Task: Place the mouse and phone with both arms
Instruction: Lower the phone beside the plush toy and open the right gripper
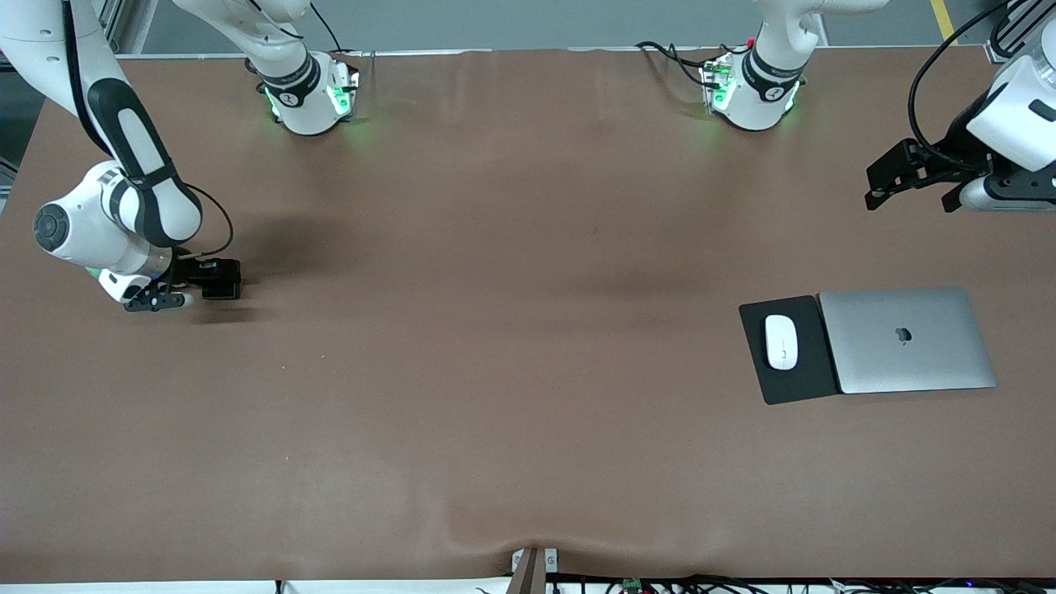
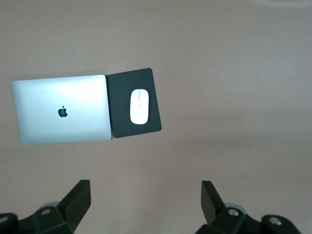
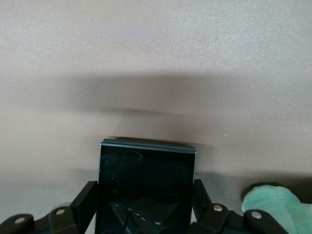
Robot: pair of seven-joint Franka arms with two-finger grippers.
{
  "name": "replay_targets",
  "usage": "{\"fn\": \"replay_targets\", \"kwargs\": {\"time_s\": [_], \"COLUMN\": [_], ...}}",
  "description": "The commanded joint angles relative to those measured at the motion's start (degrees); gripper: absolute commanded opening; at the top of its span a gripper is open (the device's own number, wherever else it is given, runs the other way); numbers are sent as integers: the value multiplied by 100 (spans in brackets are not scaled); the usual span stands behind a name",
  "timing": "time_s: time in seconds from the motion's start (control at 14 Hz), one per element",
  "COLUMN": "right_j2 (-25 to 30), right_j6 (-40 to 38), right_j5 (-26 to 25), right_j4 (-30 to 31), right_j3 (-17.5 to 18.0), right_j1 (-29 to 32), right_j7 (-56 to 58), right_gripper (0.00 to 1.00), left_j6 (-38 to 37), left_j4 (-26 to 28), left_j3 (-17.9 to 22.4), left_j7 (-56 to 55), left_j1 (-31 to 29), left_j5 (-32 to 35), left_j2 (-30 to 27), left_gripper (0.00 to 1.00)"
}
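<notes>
Your right end effector (image 1: 161, 299) sits low at the right arm's end of the desk (image 1: 495, 371), with the phone (image 3: 146, 187) between its fingers (image 3: 84, 202). In the right wrist view the two black fingers flank the phone's long edges and appear to touch them, so the phone reads as gripped; whether it rests on the desk or hangs just above cannot be told. The phone is a black slab with square corners and a glossy face that mirrors the end effector (no lenses show from this angle). A pale green soft object (image 3: 273, 207) lies at the edge of that view.

Your left end effector (image 1: 912, 177) waits in the air over the left arm's end of the desk, jaws spread wide and holding nothing. The mouse (image 1: 781, 341) lies well apart from it, resting on a black pad (image 1: 792, 388) nearer the front camera. It is a small white oval, smooth and glossy, with a thin grey line along its middle.

Just beside the pad, touching its edge, lies a closed silver laptop (image 1: 907, 340). Its lid bears a dark apple logo (image 2: 62, 112); no readable writing appears anywhere.
</notes>
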State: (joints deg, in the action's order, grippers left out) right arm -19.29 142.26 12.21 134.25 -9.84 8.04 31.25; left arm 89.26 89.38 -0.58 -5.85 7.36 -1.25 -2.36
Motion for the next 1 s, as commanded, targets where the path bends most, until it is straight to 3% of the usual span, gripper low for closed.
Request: {"fn": "replay_targets", "kwargs": {"time_s": [0.0, 0.29, 0.5, 0.71, 0.93], "right_j2": [-13, 65, 539, 655, 655], "right_j6": [100, -197, -1022, -1954, -3183], "right_j5": [159, 159, 133, -60, -430], "right_j4": [66, 40, -293, -1108, -2373], "right_j3": [61, 70, 61, 52, 70], "right_j1": [40, -153, -653, -751, -786], "right_j7": [126, 66, -618, -717, -953], "right_gripper": [100, 100, 100, 100, 100], "left_j6": [39, 39, 39, 39, 39], "left_j4": [-26, -35, -35, -105, -105], "left_j3": [5, 5, 5, 5, 5], "left_j7": [101, 110, 110, 119, 110], "left_j1": [-6, -6, -6, -15, -15], "left_j5": [81, 90, 81, 81, 81], "left_j2": [-10, -10, -10, 7, 34], "left_gripper": [100, 100, 100, 100, 100]}}
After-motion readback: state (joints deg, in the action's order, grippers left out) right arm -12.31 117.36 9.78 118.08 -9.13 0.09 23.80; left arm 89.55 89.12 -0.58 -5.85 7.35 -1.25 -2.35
